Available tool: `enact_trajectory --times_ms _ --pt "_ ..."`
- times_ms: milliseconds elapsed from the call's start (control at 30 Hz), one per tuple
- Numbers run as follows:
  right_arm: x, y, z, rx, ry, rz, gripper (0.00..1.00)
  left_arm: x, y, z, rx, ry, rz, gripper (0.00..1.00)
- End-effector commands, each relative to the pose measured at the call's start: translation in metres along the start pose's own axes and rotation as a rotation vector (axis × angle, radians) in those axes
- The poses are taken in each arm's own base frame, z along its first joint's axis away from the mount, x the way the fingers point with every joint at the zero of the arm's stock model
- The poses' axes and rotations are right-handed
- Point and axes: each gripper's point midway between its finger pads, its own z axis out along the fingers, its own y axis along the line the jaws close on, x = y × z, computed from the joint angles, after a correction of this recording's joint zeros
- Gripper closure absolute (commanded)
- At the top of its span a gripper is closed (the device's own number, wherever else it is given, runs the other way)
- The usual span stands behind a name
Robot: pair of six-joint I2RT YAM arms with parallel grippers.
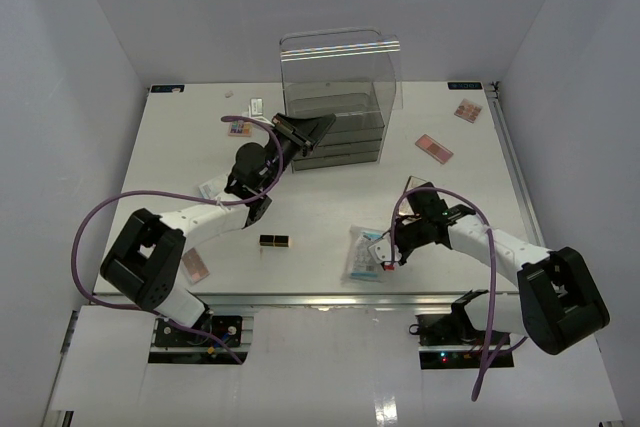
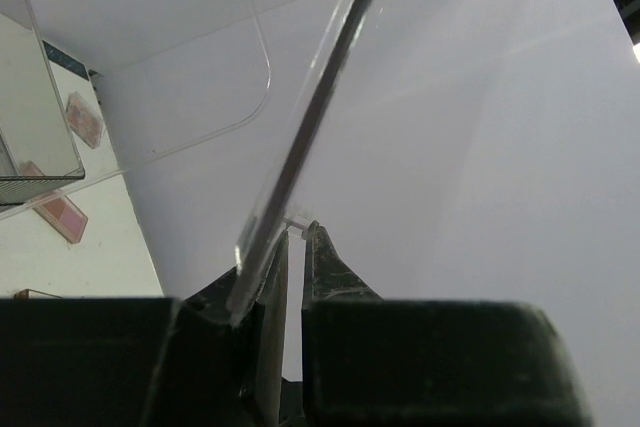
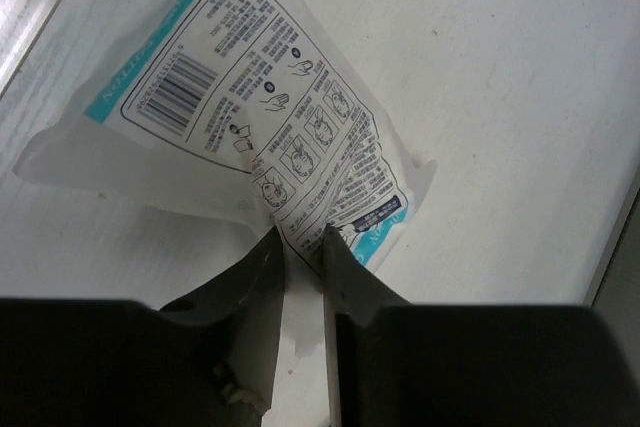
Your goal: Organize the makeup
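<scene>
My right gripper (image 1: 385, 250) is shut on a corner of the pale-blue printed sachet packet (image 1: 362, 255), which lies on the table near the front; the pinched, creased corner shows in the right wrist view (image 3: 300, 235), where the sachet (image 3: 250, 97) stretches away from the fingertips. My left gripper (image 1: 312, 131) is at the front left of the clear acrylic drawer box (image 1: 340, 97), its jaws nearly closed on a small clear tab of the box's raised lid (image 2: 300, 147). The black-and-gold lipstick (image 1: 276, 240) lies on the table between the arms. Pink palettes (image 1: 434, 148) lie to the right.
A multicolour palette (image 1: 467, 109) lies at the back right. Another palette (image 1: 238, 128) lies left of the box, and one (image 1: 196, 265) lies by the left arm's base. The left wrist view shows two palettes (image 2: 62, 212) beyond the clear panel. White walls surround the table.
</scene>
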Motion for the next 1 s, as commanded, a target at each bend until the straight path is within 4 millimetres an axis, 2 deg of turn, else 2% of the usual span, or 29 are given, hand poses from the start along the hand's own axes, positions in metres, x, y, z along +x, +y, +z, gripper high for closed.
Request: enact_trajectory --times_ms 0,133,300,400,500,533,700,767,967 --pt "-0.016 -0.003 0.001 -0.005 -0.056 0.042 0.92 -0.018 -0.062 0.000 0.157 -0.033 0.029 1.00" --pt "-0.026 -0.014 -0.004 0.031 -0.077 0.078 0.92 -0.018 -0.063 0.000 0.156 -0.032 0.031 1.00" --pt "-0.038 -0.067 -0.028 0.183 -0.067 0.168 0.92 -0.018 -0.065 -0.002 0.163 -0.031 0.030 1.00" --pt "-0.041 -0.110 -0.046 0.313 -0.054 0.309 0.92 -0.019 -0.068 -0.002 0.167 -0.031 0.030 1.00" --pt "-0.035 -0.159 -0.069 0.487 -0.016 0.405 0.92 -0.020 -0.072 -0.001 0.177 -0.030 0.029 1.00" --pt "-0.031 -0.185 -0.085 0.593 0.020 0.401 0.92 -0.021 -0.075 0.000 0.184 -0.032 0.030 1.00" --pt "-0.021 -0.248 -0.127 0.880 0.115 0.425 0.92 -0.024 -0.086 0.003 0.206 -0.042 0.035 1.00" --pt "-0.019 -0.264 -0.139 0.973 0.149 0.430 0.92 -0.026 -0.092 0.005 0.219 -0.045 0.041 1.00" --pt "-0.025 -0.287 -0.156 1.151 0.199 0.379 0.92 -0.030 -0.107 0.011 0.247 -0.055 0.056 1.00"
